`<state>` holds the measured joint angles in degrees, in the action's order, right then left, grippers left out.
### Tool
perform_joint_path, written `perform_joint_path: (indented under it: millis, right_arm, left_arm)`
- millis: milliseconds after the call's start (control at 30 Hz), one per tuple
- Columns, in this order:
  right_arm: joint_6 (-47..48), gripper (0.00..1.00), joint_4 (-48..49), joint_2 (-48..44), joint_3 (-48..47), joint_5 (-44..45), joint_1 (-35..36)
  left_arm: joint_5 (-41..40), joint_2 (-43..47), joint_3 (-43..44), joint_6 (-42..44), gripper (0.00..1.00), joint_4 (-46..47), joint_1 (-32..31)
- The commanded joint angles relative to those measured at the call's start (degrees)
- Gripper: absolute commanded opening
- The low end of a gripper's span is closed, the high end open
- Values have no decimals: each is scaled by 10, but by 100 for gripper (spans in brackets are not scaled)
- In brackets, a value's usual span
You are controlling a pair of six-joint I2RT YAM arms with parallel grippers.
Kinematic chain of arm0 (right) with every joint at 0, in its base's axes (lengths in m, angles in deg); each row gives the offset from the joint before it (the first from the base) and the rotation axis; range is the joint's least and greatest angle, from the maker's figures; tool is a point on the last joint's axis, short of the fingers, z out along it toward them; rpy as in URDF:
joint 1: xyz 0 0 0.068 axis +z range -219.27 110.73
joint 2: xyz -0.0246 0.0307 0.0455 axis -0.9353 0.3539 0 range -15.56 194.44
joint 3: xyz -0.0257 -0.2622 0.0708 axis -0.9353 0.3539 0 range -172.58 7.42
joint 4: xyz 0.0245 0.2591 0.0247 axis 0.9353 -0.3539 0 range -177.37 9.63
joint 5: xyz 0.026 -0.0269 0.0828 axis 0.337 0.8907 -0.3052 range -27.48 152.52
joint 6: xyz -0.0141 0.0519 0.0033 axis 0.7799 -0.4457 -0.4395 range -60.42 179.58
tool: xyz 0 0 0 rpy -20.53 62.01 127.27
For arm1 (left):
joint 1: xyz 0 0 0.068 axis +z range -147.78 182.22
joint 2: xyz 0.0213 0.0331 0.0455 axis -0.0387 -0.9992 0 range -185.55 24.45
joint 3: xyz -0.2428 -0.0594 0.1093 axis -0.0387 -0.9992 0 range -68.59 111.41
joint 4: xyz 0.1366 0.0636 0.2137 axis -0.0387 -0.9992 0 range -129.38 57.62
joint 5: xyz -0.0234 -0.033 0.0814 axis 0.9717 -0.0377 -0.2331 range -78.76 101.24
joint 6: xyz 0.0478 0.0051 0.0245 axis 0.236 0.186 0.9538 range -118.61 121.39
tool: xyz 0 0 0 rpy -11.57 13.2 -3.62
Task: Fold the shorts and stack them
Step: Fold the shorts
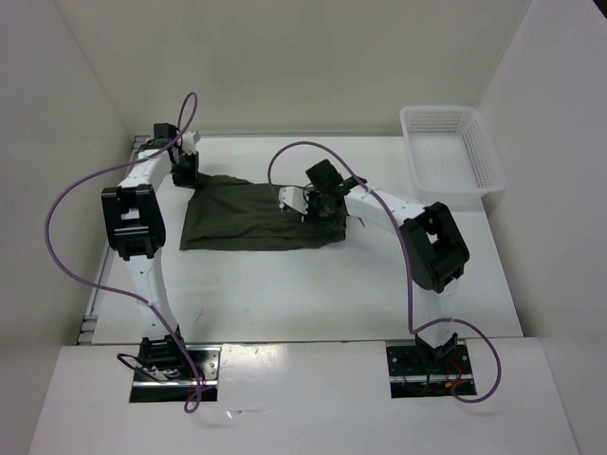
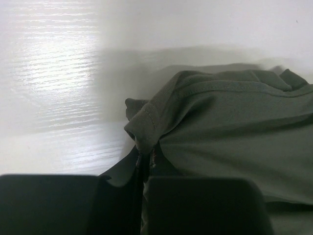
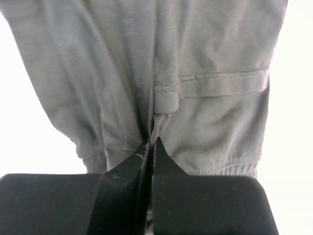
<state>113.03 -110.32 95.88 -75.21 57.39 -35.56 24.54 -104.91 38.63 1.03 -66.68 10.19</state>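
Note:
The dark olive-green shorts (image 1: pixel 256 220) lie spread flat across the middle of the white table. My left gripper (image 1: pixel 185 173) is at their far left corner, shut on a pinch of the hemmed edge (image 2: pixel 146 122). On the right side of the cloth, my right gripper (image 1: pixel 305 206) is shut on a fold of the shorts (image 3: pixel 215 112); a thin ridge of fabric runs up from between its black fingertips (image 3: pixel 164 156). In the left wrist view the shorts (image 2: pixel 234 127) bunch up just ahead of the closed jaws.
A white plastic mesh basket (image 1: pixel 453 152) stands at the back right of the table (image 1: pixel 313 284). White walls close in the back and both sides. Purple cables loop above both arms.

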Motion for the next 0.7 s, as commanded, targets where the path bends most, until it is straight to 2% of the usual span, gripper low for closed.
perform_joint_path:
  millis: [0, 133, 200, 300, 333, 433, 467, 600, 667]
  right_arm:
    - [48, 0, -76, -41, -11, -43, -3]
    - [75, 0, -83, -60, 65, -36, 19]
    - [63, 6, -57, -60, 95, -31, 19]
    - [54, 38, -18, -60, 108, 5, 19]
    - [49, 54, -5, -60, 116, 25, 19]
    - [-1, 63, 41, -71, 93, 34, 19]
    - [-16, 66, 41, -77, 67, 34, 19]
    - [-103, 66, 77, -91, 6, 28, 19]
    - [-150, 66, 82, -102, -23, 22, 19]
  left_arm:
    - [-34, 0, -1, 4, 0, 11, 3]
    - [-39, -5, -6, 4, 2, 11, 3]
    - [-44, -5, -12, 4, 3, 11, 3]
    - [-60, -5, -18, 4, 7, 11, -2]
    - [-65, 1, -24, 4, 12, 11, -2]
    - [-65, 18, -34, 4, 25, 11, -2]
    - [-65, 31, -34, 4, 38, 11, -2]
    - [-34, 74, -40, 4, 65, 11, -2]
    - [-16, 109, -46, 4, 72, 11, -2]
